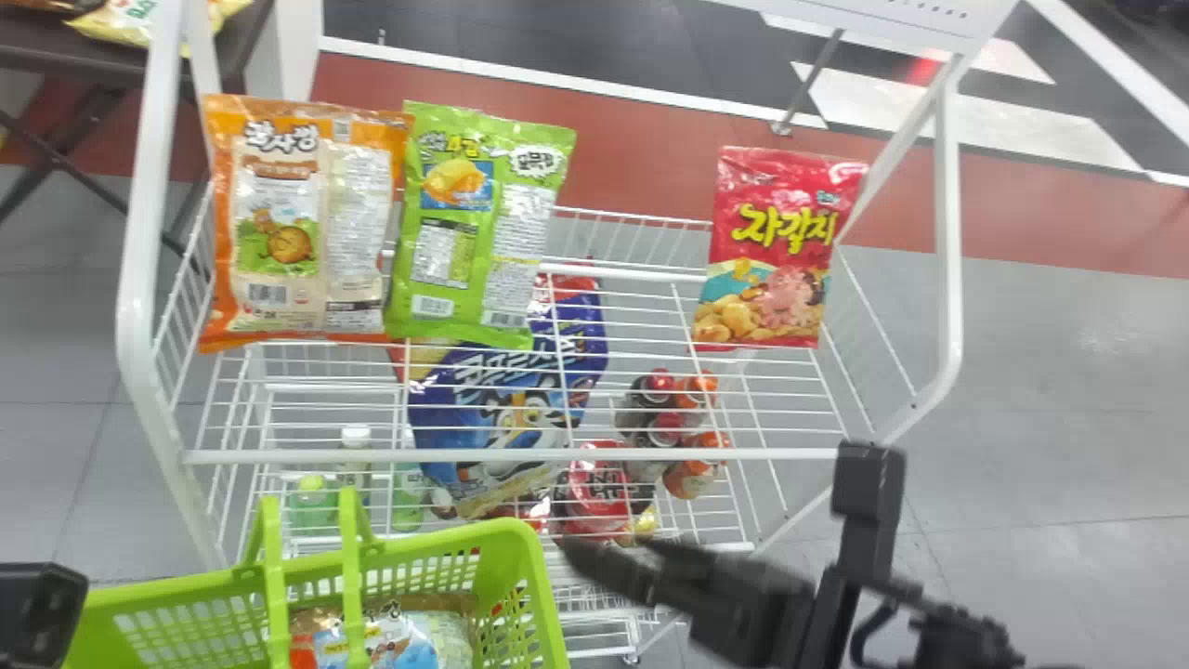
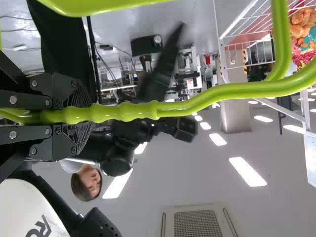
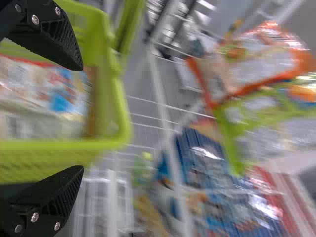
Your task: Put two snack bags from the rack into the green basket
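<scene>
The left gripper (image 1: 42, 613) is closed around the handle (image 2: 197, 103) of the green basket (image 1: 516, 567); one snack bag (image 1: 395, 641) lies inside the basket (so that's one in); the right gripper (image 1: 717, 497) is open, its fingers spread wide, to the right of the basket, over the rack's near side; on the rack (image 1: 511, 455), an orange bag (image 1: 307, 223) and a green bag (image 1: 478, 223) sit side by side at the left, a red bag (image 1: 776, 251) well apart at the right.

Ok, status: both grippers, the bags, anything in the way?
Left gripper closed on basket handle. Right gripper open, empty. One bag visible in green basket; orange, green, red bags on rack. Raised handle could snag.
</scene>
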### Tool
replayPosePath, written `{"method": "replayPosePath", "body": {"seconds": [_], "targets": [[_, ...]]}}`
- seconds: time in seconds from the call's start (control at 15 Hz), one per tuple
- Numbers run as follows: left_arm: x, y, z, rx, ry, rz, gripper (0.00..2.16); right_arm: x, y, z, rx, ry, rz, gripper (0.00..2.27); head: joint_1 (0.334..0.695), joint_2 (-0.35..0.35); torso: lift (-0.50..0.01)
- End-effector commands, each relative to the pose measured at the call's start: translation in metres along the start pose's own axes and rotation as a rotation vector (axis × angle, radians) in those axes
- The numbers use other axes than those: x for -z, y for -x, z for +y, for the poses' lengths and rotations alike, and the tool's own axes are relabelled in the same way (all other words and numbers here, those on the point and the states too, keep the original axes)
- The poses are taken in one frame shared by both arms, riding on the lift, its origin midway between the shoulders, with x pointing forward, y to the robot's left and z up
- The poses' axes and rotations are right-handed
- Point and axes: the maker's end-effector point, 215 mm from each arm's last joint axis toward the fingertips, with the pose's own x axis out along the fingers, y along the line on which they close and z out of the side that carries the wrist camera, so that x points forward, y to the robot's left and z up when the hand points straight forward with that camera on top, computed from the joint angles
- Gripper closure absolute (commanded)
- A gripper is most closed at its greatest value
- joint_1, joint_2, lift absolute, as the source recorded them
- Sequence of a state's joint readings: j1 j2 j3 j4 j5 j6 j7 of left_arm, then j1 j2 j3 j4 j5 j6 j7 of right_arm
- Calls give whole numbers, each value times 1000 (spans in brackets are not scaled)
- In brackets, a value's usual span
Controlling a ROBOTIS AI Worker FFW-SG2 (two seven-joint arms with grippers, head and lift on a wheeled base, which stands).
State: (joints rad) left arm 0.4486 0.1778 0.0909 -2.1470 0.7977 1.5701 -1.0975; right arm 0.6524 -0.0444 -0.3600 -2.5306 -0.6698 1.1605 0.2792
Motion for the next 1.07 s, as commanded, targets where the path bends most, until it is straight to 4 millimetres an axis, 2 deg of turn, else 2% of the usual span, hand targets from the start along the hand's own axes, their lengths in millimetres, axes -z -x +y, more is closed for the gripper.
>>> {"method": "replayPosePath", "body": {"seconds": [0.0, 0.13, 0.2, 0.47, 0.6, 0.73, 0.93, 1.0], "targets": [[4, -2, -1, 4, 4, 4, 1187, -75, -6, -44, 93, 90, -210, 90, 695, -350, -3], [7, -4, -2, 8, 8, 7, 1187, -129, -9, -69, 144, 150, -356, 90, 695, -350, -3], [8, -4, -1, 7, 11, 10, 1187, -148, -10, -79, 164, 168, -403, 90, 695, -350, -3], [10, -6, 0, 5, 13, 19, 1187, -211, -12, -125, 268, 218, -518, 90, 695, -350, -3], [11, -5, 1, 2, 16, 22, 1187, -235, -12, -145, 293, 237, -570, 90, 695, -350, -3], [12, -3, 2, -4, 19, 23, 1187, -251, -13, -170, 361, 267, -581, 90, 695, -350, -3], [13, -2, 4, -5, 25, 23, 1187, -283, 3, -188, 474, 435, -664, 90, 695, -350, -3], [13, -1, 4, -7, 25, 23, 1187, -284, 1, -200, 499, 457, -642, 90, 695, -350, -3]]}}
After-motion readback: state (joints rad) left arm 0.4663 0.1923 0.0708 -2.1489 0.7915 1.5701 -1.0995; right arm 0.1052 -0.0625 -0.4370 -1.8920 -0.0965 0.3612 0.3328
